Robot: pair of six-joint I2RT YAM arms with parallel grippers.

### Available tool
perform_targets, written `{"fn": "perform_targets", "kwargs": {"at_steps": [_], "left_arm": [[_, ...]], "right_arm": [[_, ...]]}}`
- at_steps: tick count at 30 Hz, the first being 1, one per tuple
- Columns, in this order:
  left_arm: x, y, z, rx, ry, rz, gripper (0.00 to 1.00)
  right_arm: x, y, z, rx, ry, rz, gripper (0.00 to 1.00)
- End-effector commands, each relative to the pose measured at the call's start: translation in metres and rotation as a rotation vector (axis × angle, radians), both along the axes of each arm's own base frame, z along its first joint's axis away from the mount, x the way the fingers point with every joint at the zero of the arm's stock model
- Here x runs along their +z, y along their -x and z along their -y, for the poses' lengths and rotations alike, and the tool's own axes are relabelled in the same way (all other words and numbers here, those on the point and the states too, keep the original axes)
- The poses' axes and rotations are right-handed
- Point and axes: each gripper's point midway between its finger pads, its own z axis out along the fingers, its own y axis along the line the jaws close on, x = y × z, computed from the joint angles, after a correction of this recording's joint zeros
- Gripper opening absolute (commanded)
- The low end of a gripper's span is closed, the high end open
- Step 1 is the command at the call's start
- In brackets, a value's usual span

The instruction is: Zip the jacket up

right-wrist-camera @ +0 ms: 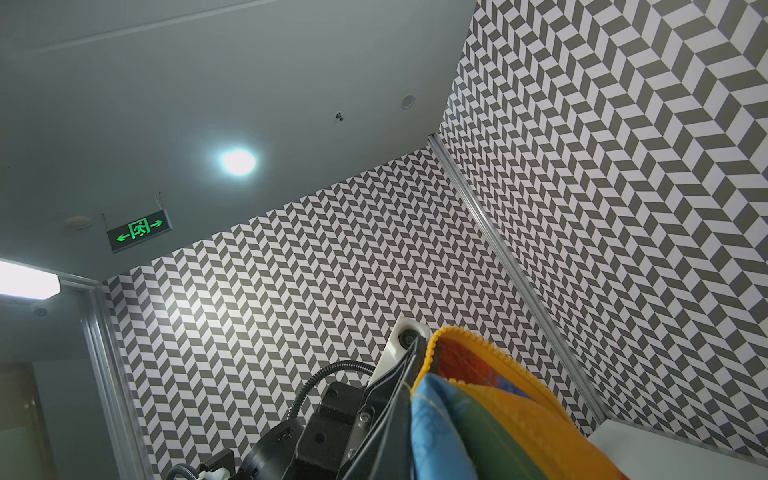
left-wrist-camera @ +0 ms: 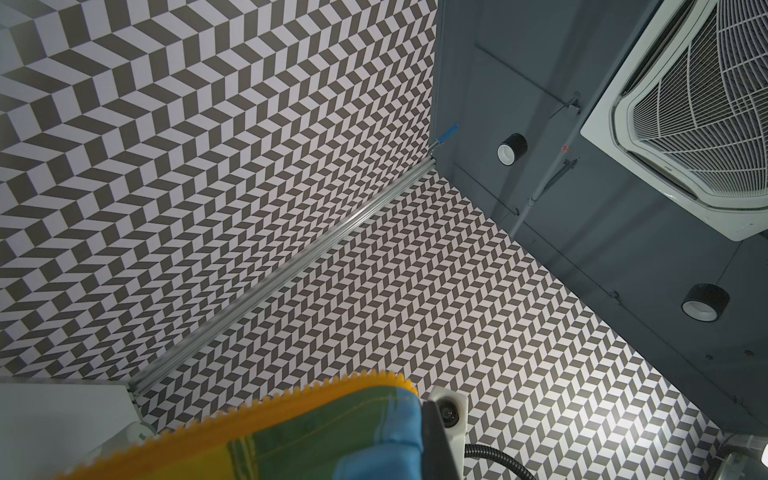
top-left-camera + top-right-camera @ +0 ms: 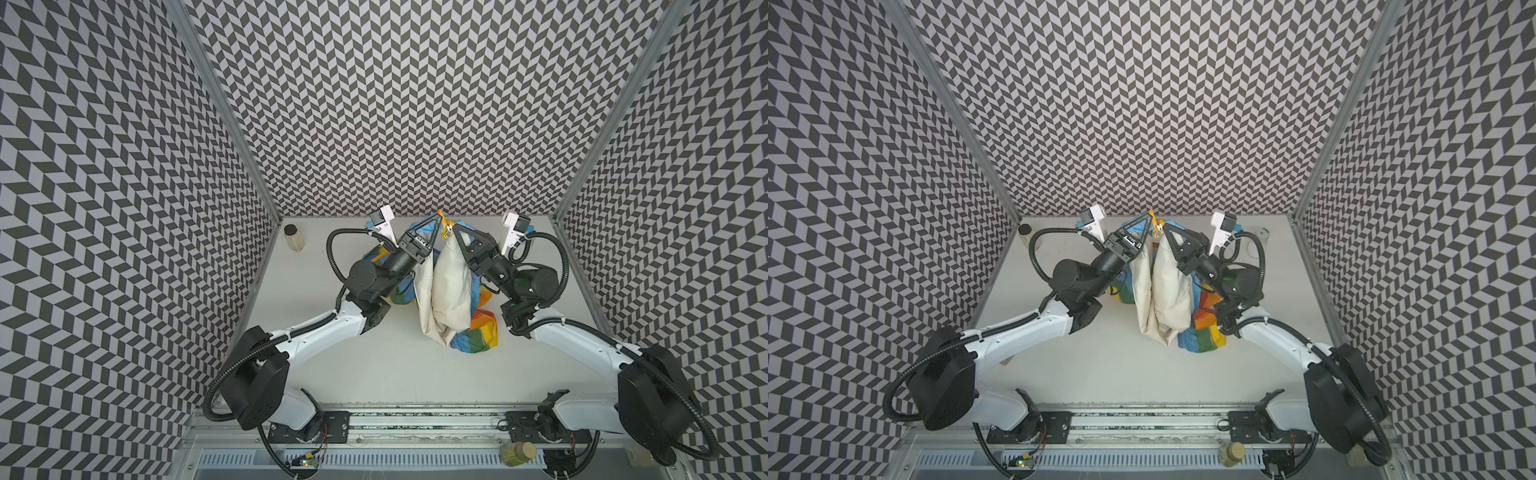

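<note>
**Both front edges lifted, strip ends not yet joined**

The left gripper [image 3: 438, 215] and right gripper [image 3: 455, 228] are both closed. Each pinches one front edge of the jacket [image 3: 449, 286] at its yellow zipper strip [image 2: 291, 409], whose teeth show in both wrist views. In both top views I see the two tips just beside each other with a narrow gap between them. The left tip is a little nearer the far edge of the bench [image 3: 374, 365]. A small pale piece [image 3: 447, 233] hangs between the tips. I take it for the slider, but it is too small to be sure.

The jacket hangs below the fingers with its cream lining turned toward the top cameras. Its long axis runs from the tips down to the bench, where the striped outer cloth lies bunched near the middle. The fronts stand open along their whole visible length, so I judge the zipping not begun. The coming move turns on the gap at the top: the two strip ends must meet, parallel, before anything can slide. Neither arm is nearer, since each holds its own side.

The bench is plain white. A bottle [image 3: 293, 237] stands at its far left corner, well apart from the jacket. A jar [image 3: 517, 453] sits beyond the near edge, by the rail. Chevron-patterned walls [image 3: 415, 104] close three sides.
</note>
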Motion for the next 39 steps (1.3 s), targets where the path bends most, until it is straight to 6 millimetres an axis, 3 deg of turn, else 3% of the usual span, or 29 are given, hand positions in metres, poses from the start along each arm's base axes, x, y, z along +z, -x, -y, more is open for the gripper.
{"fn": "perform_targets", "kwargs": {"at_steps": [1, 10, 21, 39], "left_arm": [[0.009, 0.013, -0.001, -0.029, 0.031, 0.044, 0.0], [0.003, 0.014, 0.005, -0.047, 0.02, 0.033, 0.0], [0.012, 0.01, -0.011, 0.021, 0.049, 0.044, 0.0], [0.011, 0.009, -0.013, 0.015, 0.046, 0.047, 0.0]], "right_arm": [[0.017, 0.014, 0.005, 0.009, -0.053, 0.071, 0.0], [0.018, 0.013, 0.004, 0.009, -0.051, 0.074, 0.0], [0.019, 0.017, 0.004, 0.011, -0.05, 0.082, 0.0], [0.017, 0.018, 0.001, 0.019, -0.045, 0.081, 0.0]]}}
